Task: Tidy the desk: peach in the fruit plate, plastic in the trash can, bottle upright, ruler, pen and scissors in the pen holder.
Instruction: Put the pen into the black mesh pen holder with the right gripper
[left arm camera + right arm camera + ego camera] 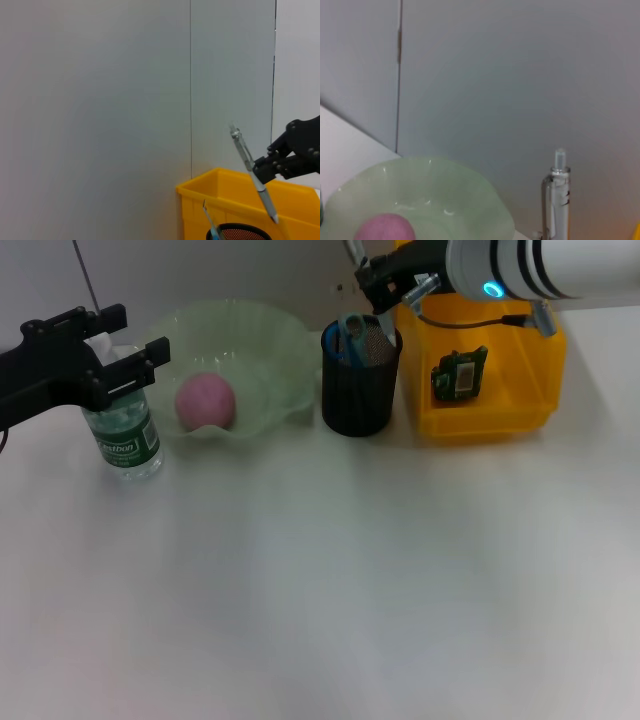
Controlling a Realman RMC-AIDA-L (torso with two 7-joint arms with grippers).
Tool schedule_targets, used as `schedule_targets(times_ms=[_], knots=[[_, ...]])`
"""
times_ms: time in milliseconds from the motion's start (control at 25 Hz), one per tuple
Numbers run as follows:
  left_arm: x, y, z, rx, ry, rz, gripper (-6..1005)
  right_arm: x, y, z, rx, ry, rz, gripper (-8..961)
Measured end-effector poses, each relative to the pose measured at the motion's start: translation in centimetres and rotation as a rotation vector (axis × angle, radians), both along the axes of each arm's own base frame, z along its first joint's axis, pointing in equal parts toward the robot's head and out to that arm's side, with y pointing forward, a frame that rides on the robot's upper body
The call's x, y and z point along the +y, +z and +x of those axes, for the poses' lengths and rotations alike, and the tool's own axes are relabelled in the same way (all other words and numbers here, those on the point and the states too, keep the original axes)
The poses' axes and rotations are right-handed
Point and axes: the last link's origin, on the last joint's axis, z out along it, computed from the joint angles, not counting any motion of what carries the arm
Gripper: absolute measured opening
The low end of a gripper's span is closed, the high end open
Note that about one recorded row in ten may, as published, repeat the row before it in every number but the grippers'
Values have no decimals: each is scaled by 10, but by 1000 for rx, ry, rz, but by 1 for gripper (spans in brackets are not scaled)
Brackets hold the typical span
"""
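The pink peach [205,400] lies in the pale green fruit plate [270,350]; both also show in the right wrist view, peach [385,229] and fruit plate [445,190]. The bottle [125,435] stands upright at the left, and my left gripper [125,355] sits at its top. High over the black mesh pen holder [358,390], my right gripper [385,285] is shut on a silver pen [252,172], which is tilted with its tip down. The blue-handled scissors [352,330] stand in the holder. A green plastic piece [460,375] lies in the yellow trash can [490,415]. No ruler is in view.
The yellow trash can stands right beside the pen holder, and the fruit plate touches the holder's other side. A grey wall runs close behind all of them. The white table stretches toward the front.
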Motion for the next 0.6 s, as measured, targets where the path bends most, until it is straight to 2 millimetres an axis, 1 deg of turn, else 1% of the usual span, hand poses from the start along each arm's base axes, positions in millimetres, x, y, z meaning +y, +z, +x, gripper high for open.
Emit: schedule_targets(times_ms=[200,440,600], knots=[[0,0,0,0,-1,1,663,8,-9,9,12,12,26,118],[0,0,1,1,-2,1,663,12,-21,15,17,40,45,111],[0,0,1,3,-3,2,663,16,-25,17,21,47,55,70]])
